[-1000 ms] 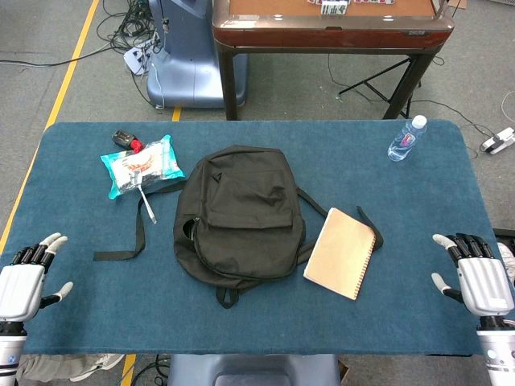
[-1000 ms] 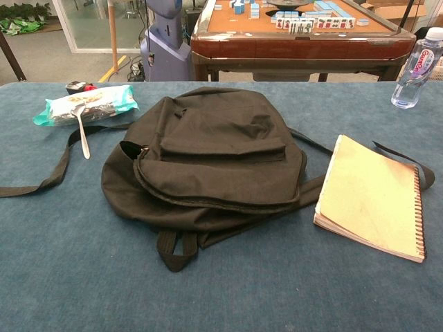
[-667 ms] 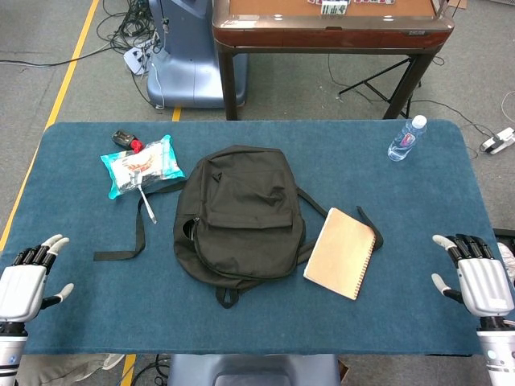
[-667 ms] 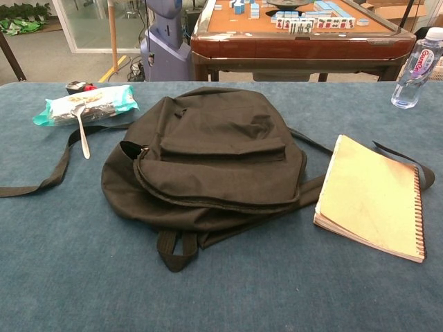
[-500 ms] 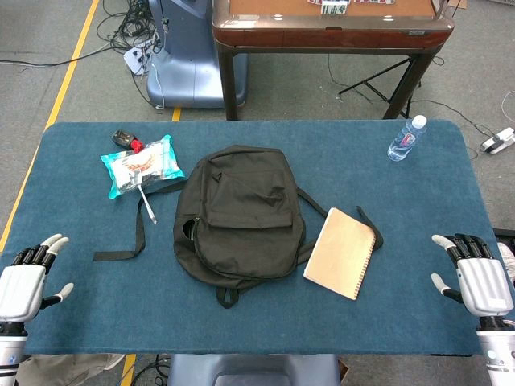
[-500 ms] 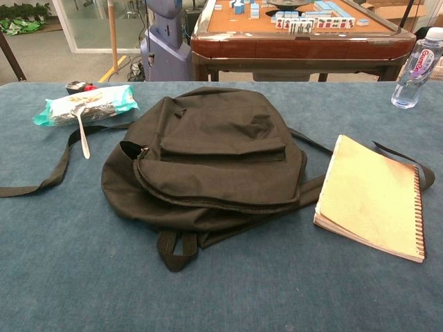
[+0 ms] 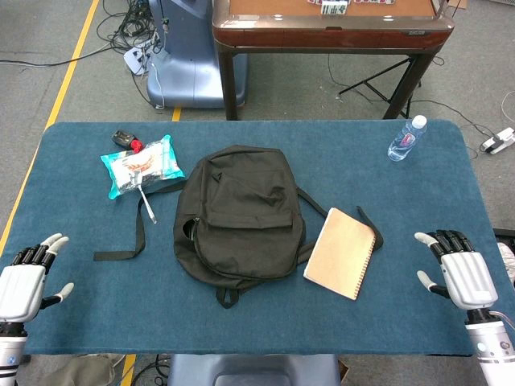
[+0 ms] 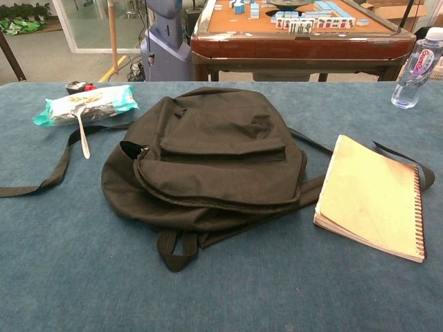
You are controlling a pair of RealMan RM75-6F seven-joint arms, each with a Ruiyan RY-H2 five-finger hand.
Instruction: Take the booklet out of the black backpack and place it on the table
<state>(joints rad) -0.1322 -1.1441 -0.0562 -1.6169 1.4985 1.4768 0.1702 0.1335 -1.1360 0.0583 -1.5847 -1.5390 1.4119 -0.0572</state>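
Right hand [image 7: 457, 275] has slid inward since a moment ago, closer to the booklet [image 7: 341, 252]; nothing else has budged. My fingers [image 7: 441, 240] on that side are spread apart and hold nothing, palm down over the blue surface [image 7: 386, 193]. My left hand [image 7: 22, 281] sits well out from the black backpack [image 7: 239, 214] on its far side, fingers apart too, gripping nothing. I've got the booklet lying flat on the surface just beside the backpack, cover up, spiral edge facing away from the bag, resting across a strap. Beyond the backpack's top left there's a snack packet [image 7: 142, 165] with a spoon [image 7: 145, 199] leaning off it. A water bottle [image 7: 406, 138] stands well past the booklet, near the surface's back edge.
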